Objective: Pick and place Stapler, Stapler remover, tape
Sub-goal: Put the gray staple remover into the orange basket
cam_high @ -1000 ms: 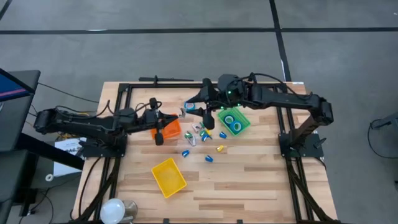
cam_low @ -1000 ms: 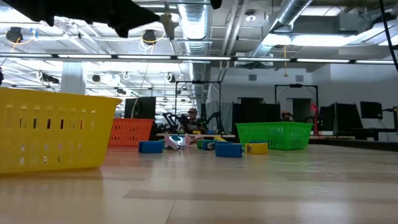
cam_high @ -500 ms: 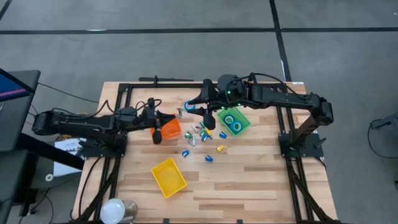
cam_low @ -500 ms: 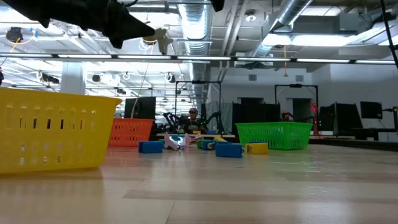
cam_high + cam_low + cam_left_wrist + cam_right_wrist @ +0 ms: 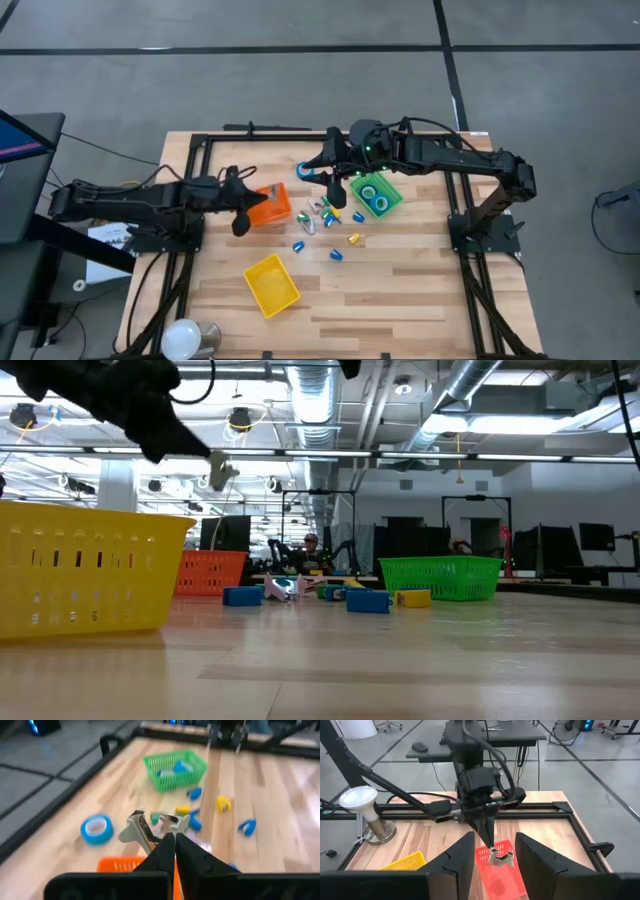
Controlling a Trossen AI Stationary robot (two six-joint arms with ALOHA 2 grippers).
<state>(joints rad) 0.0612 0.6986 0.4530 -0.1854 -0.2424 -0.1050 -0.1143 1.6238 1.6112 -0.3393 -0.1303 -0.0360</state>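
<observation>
Table: pale wood planks, smooth satin sheen.
Bins: perforated plastic.
Remover: shiny metal.
Fingers: matt black.

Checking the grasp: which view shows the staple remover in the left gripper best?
Left wrist view: the staple remover sits pinched at the left gripper fingertips, filling mid-frame. Right wrist view shows it small above the orange bin. Low view shows a pale sliver. High view barely resolves it.

Orange bin, yellow bin, green bin (all slotted), blue tape, pale wood table.
</observation>
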